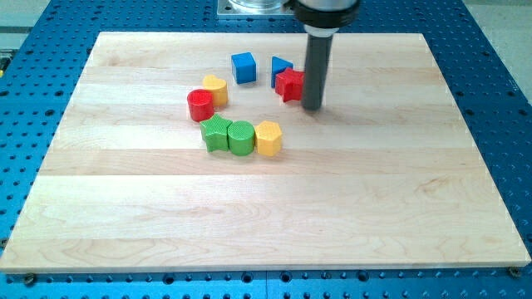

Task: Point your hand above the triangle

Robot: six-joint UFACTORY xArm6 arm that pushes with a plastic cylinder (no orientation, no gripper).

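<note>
Rod tip [312, 107] sits upper centre of frame, touching or just beside the right edge of the red block [289, 85]. No jaws on this tool: plain rod, holding nothing.

Task thing: blue triangle [280, 68] (shape partly hidden, so tentative) is just above-left of the red block, touching it. Tip is thus lower right of the triangle, w/ the red block between. Judgement: tip needs to go up and left, round to the board's top edge side; a straight line would shove the red block into the triangle.

Others: blue cube [243, 67] left of triangle, slightly apart. Yellow block [216, 89] and red cylinder [200, 105] touching, centre-left. Row below: green block [216, 134], green cylinder [241, 137], yellow block [268, 138], all touching. Wooden board [399, 208] otherwise bare.
</note>
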